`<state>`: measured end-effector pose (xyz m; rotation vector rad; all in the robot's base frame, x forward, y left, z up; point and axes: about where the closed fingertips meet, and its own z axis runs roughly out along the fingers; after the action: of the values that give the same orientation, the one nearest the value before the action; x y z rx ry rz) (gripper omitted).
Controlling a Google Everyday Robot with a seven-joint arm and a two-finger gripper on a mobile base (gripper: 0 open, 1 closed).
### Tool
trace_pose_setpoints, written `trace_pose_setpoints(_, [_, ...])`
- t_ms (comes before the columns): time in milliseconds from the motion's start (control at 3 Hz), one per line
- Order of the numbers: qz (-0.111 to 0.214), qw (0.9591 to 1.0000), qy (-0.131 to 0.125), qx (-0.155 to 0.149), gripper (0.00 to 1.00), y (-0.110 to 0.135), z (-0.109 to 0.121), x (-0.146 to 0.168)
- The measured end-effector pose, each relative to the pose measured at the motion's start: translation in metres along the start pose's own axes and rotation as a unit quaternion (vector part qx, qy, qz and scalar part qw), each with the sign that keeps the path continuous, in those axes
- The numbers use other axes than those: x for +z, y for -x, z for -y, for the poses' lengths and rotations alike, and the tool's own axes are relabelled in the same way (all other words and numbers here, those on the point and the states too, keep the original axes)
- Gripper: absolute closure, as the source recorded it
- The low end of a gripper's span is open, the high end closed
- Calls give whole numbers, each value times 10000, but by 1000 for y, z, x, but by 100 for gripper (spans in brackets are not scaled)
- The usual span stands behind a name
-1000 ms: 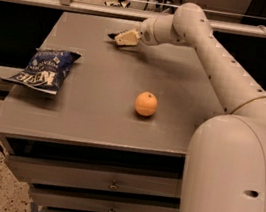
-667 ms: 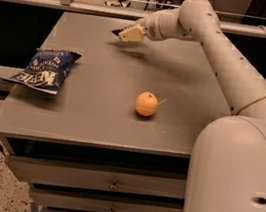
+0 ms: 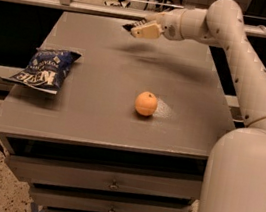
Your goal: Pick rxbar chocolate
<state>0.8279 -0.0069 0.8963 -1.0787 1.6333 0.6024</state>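
My gripper (image 3: 139,29) is over the far middle of the grey table (image 3: 90,121), raised above its top. It is shut on the rxbar chocolate (image 3: 128,26), a thin black bar whose dark end sticks out to the left of the pale fingers (image 3: 146,30). The rest of the bar is hidden by the fingers. A shadow of the gripper lies on the table just below it.
An orange (image 3: 146,103) sits near the table's middle, right of centre. A blue crinkled chip bag (image 3: 43,67) lies at the left edge. My arm (image 3: 243,55) reaches in from the right. Drawers (image 3: 110,183) are under the tabletop. A metal rail (image 3: 88,7) runs behind the table.
My gripper has risen from the tabletop with the black bar in it and moved slightly away from the table surface. The orange and the chip bag have not moved.
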Motion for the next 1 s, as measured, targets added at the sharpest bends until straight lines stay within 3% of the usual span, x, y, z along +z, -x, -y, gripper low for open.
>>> trace_pose_setpoints(333, [808, 9952, 516, 183, 100, 8, -10, -20])
trace_pose_setpoints(667, [1049, 9900, 935, 88, 100, 21, -27, -43])
trace_pose_setpoints(1000, [661, 9914, 1112, -214, 100, 29, -42, -71])
